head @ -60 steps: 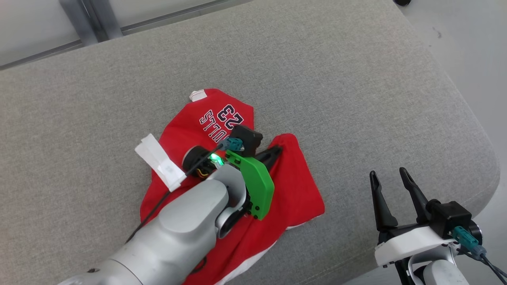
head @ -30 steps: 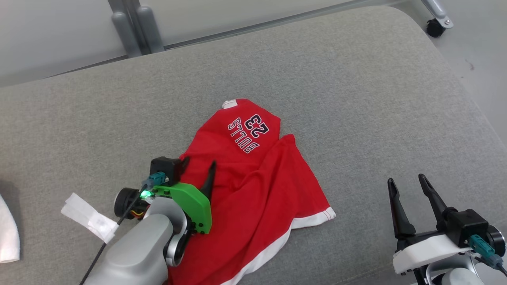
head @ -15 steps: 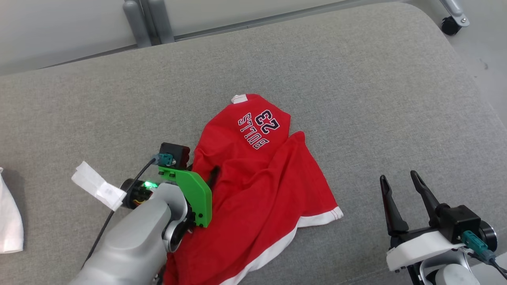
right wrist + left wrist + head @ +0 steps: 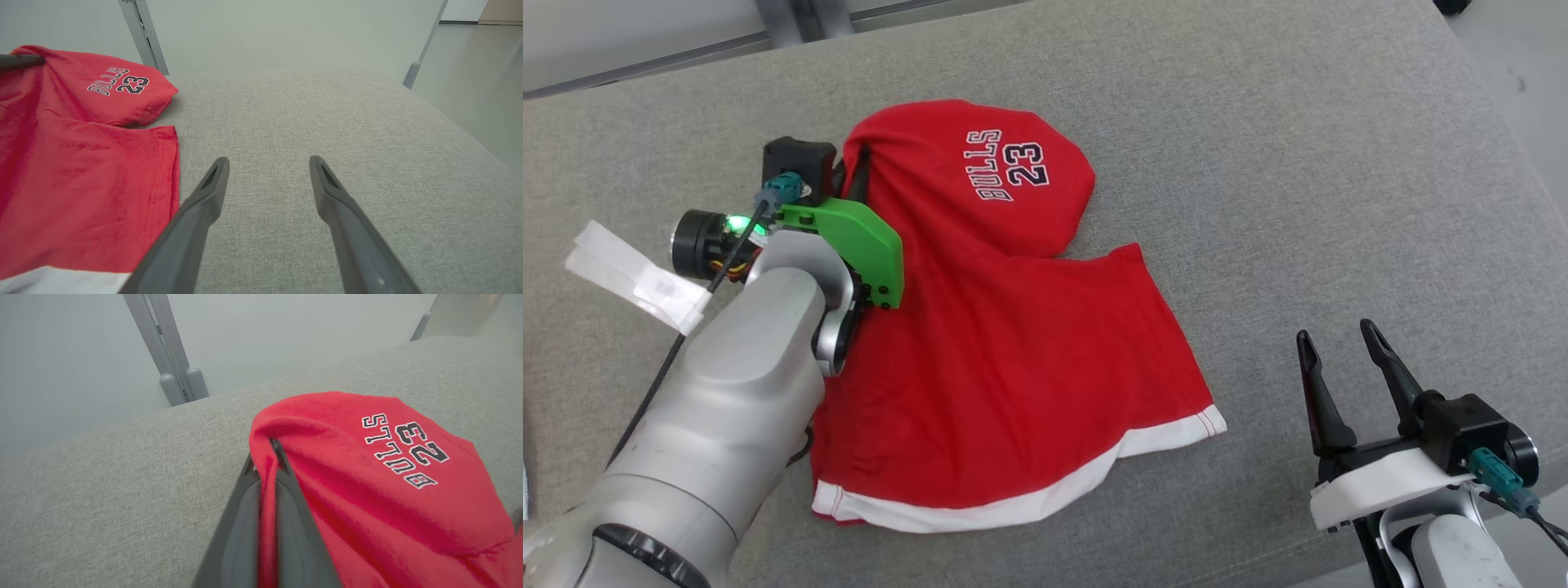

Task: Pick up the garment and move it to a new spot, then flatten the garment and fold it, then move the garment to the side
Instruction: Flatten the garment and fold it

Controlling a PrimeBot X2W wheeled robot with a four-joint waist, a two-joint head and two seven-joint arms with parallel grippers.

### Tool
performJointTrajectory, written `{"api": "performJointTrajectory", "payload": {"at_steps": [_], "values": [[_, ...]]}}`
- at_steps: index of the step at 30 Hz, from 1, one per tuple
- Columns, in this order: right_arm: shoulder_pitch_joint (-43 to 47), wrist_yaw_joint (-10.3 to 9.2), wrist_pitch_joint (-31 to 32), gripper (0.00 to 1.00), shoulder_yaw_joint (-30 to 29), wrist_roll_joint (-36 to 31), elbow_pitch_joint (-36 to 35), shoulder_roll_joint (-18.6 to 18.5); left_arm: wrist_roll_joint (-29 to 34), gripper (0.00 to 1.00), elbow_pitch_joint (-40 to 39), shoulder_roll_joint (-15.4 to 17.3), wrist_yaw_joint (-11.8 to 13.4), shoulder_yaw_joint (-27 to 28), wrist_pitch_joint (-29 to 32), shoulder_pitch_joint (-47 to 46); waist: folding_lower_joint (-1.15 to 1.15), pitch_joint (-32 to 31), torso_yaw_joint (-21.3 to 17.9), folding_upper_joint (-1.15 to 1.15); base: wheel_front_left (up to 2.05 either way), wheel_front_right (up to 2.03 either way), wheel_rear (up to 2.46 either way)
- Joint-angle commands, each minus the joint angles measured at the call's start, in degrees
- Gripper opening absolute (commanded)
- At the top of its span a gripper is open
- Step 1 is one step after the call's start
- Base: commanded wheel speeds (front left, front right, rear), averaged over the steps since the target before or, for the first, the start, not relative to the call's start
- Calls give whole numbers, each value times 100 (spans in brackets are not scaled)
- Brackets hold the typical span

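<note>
A wide cushion (image 4: 1298, 163) covered in grey woven fabric, its edge curving round at the right. A red garment (image 4: 1013, 359) lies on it, left of centre. The garment's white hem (image 4: 980, 516) is nearest the camera; its far end is humped up and bears the lettering (image 4: 1011, 167) "BULLS 23".

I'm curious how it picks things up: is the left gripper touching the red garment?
Touching. The left wrist view shows the left gripper shut on a fold of the red garment, with the cloth pinched between its jaws.
</note>
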Motion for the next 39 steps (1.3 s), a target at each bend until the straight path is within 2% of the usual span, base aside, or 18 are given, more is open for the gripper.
{"api": "performJointTrajectory", "payload": {"at_steps": [1, 8, 9, 10, 11, 12, 16, 21, 28, 34, 39], "values": [[-57, -4, -17, 100, 31, 38, 23, -21, 40, 0, 148, 21, 22, 44, -63, -131, 0, 37, -65, 0, 0, 0, 0], [12, -4, -17, 100, 96, 21, 77, -78, 55, 0, 685, 63, 141, 231, -321, -297, 0, -70, -149, 0, 0, 0, 0], [32, -4, -17, 100, 89, 7, 90, -82, 11, 0, 729, 16, 77, 264, -322, -236, 0, -102, -141, 0, 0, 0, 0], [48, -4, -17, 100, 90, -5, 102, -82, -9, 27, 764, -13, 40, 281, -334, -184, 0, -125, -134, 0, 0, 0, 0], [64, -4, -17, 100, 95, -22, 117, -80, -32, 90, 793, -67, -68, 286, -346, -102, 0, -168, -120, 0, 0, 0, 0], [74, -4, -17, 100, 96, -30, 121, -81, -66, 100, 788, -108, -187, 307, -350, -46, 0, -201, -104, 0, 0, 0, 0], [109, -4, -17, 100, 50, -52, 78, -90, 61, 100, 605, -92, -266, 463, -375, 100, 0, -418, -19, 0, 0, 0, 0], [317, -4, -17, 100, -142, -59, -103, -82, 517, 100, -508, -34, -24, 973, -355, 902, 0, -907, 176, 0, 0, 0, 0], [669, -4, -17, 100, -400, -241, -484, -145, 1349, 100, -2532, -18, 234, 1788, -355, 2787, 0, -1526, 502, 0, 0, 0, 0], [882, -4, -17, 100, -664, -322, -754, -163, 2161, 100, -3973, 59, 396, 2382, -353, 4409, 0, -1721, 782, 0, 0, 0, 0], [995, -4, -17, 100, -768, -384, -734, -192, 2659, 100, -4590, 21, 302, 2931, -353, 5452, 0, -1773, 977, 0, 0, 0, 0]]}}
